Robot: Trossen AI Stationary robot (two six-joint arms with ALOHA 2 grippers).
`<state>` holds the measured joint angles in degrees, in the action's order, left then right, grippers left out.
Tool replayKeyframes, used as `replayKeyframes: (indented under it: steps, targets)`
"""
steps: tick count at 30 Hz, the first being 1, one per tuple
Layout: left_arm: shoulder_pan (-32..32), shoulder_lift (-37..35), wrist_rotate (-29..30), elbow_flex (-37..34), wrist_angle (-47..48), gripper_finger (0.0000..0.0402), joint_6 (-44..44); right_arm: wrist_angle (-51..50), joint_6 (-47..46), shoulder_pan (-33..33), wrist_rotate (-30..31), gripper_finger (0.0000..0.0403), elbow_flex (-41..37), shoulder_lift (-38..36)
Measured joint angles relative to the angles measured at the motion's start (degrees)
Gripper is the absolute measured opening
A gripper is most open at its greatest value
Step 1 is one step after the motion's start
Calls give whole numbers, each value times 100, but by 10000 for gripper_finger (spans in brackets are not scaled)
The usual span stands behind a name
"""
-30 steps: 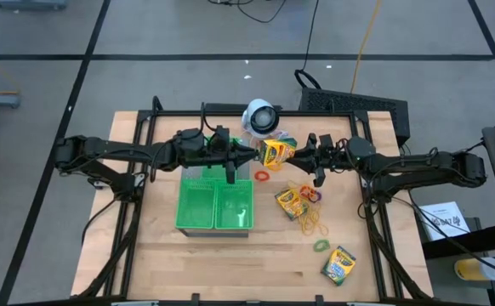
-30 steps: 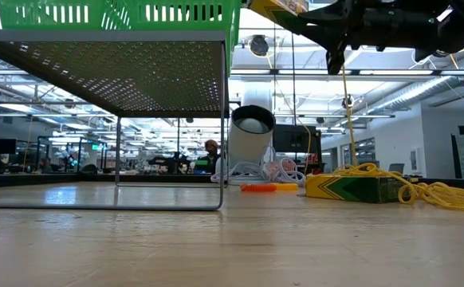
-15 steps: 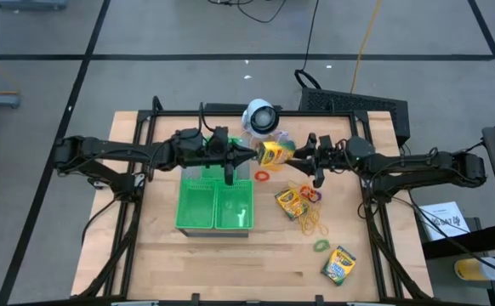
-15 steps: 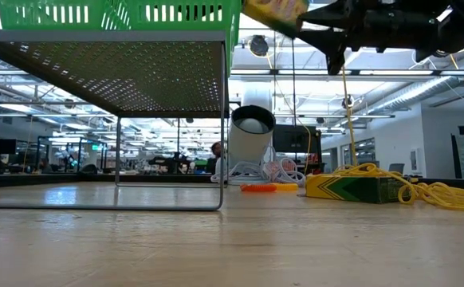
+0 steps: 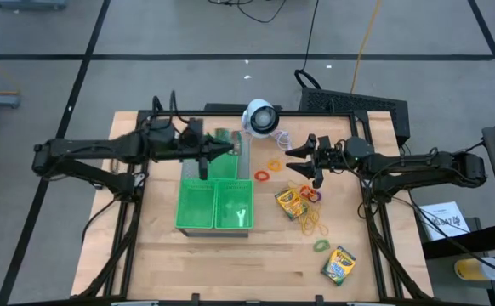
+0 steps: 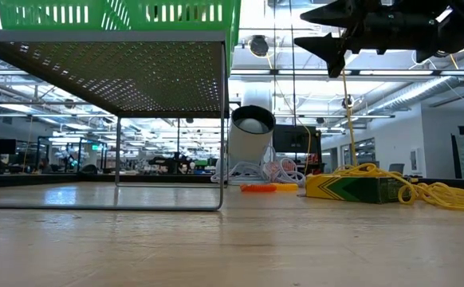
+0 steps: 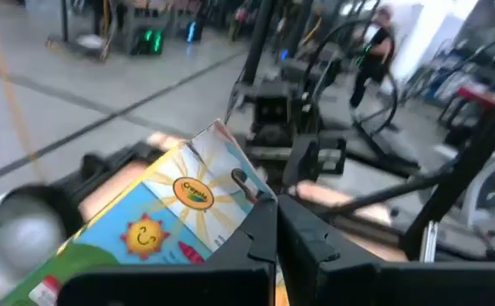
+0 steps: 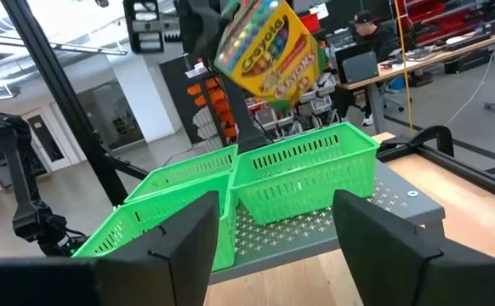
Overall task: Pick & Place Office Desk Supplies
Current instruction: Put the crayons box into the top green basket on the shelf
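My left gripper (image 5: 229, 151) is over the far part of the green trays (image 5: 213, 204), shut on a yellow-and-green crayon box (image 8: 269, 47) that hangs in the air above them. My right gripper (image 5: 292, 161) stands open in mid-air to the right of the trays, pointing at the box, with nothing between its fingers (image 8: 188, 246). Two more crayon boxes lie flat on the table, one (image 5: 290, 202) at mid right and one (image 5: 338, 265) near the front right. Rubber-band loops lie around them: red-orange ones (image 5: 263, 176), a yellow tangle (image 5: 311, 223) and a green one (image 5: 321, 246). My left gripper pinches the crayon box between its two fingers at the edge of one end (image 7: 247, 200). The fingers come at it about level from the table's left. The box is lifted clear above the trays and tilted, most of it reaching out past the fingertips.
The trays rest on a raised perforated rack (image 6: 120, 76) with thin legs. A white round device (image 5: 261, 117) with a cord stands at the far edge. Bare wood lies along the table's near edge (image 5: 230, 263).
My right gripper has opened and let go of the crayon box, staying where it was. My left gripper has drawn back toward the table's left and risen, carrying the box from between the two grippers to over the trays.
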<state>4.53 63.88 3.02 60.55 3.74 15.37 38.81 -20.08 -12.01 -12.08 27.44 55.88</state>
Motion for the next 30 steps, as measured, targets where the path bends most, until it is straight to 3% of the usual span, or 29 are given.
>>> replayKeyframes:
  steps: [6,15,19,30]
  targets:
    - [1,129,318,1278,2180,2,-35,-4,0,0,2,213,0,2]
    - [-1,815,-4,2604,4659,2,-300,-6,0,0,2,210,0,2]
    - [0,999,10,2693,5111,1,-403,-4,0,0,4,212,0,2]
    - [8,947,396,2698,5268,1,-837,-10,-17,0,4,212,0,2]
